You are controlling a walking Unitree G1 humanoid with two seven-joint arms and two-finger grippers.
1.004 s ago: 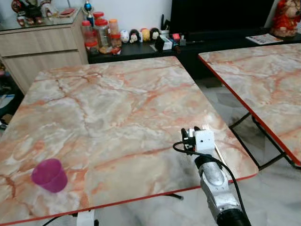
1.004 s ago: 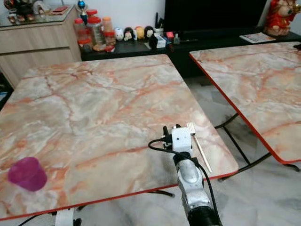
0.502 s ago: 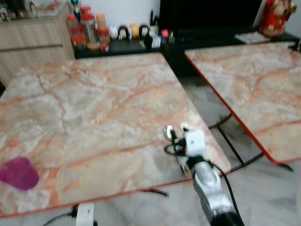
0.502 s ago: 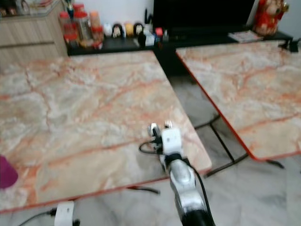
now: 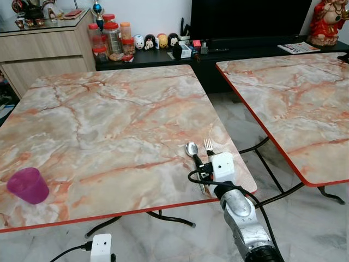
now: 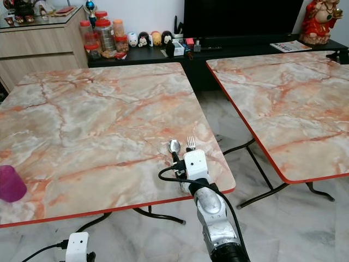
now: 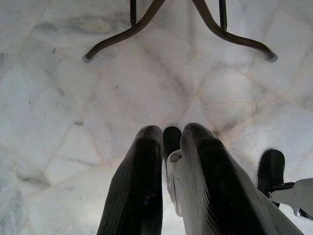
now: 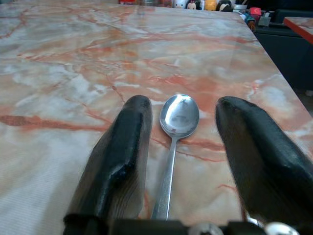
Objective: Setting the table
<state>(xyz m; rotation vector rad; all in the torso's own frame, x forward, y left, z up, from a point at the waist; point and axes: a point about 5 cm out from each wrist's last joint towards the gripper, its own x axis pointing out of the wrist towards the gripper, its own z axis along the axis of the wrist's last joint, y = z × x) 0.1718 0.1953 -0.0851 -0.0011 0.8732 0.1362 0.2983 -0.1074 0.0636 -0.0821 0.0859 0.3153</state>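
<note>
A metal spoon (image 5: 191, 148) lies flat on the marble table (image 5: 109, 120) near its front right corner, bowl pointing away from me. A fork (image 5: 208, 145) lies just right of it. My right gripper (image 8: 183, 100) is open and low over the table edge, and the spoon (image 8: 180, 115) rests on the table between its two black fingers (image 8: 128, 142) without touching either. A purple cup (image 5: 27, 185) stands upright at the table's front left. My left gripper (image 7: 171, 134) hangs over the floor with its fingers close together.
A second marble table (image 5: 294, 103) stands to the right across a gap of tiled floor. A wooden cabinet (image 5: 49, 49) and a low black shelf with jars (image 5: 112, 38) and figurines line the far wall. Table legs (image 7: 146, 19) cross the floor beneath.
The whole picture shifted as the camera moved. The spoon now shows on the table beside the fork, and my right gripper sits nearer the front edge than before.
</note>
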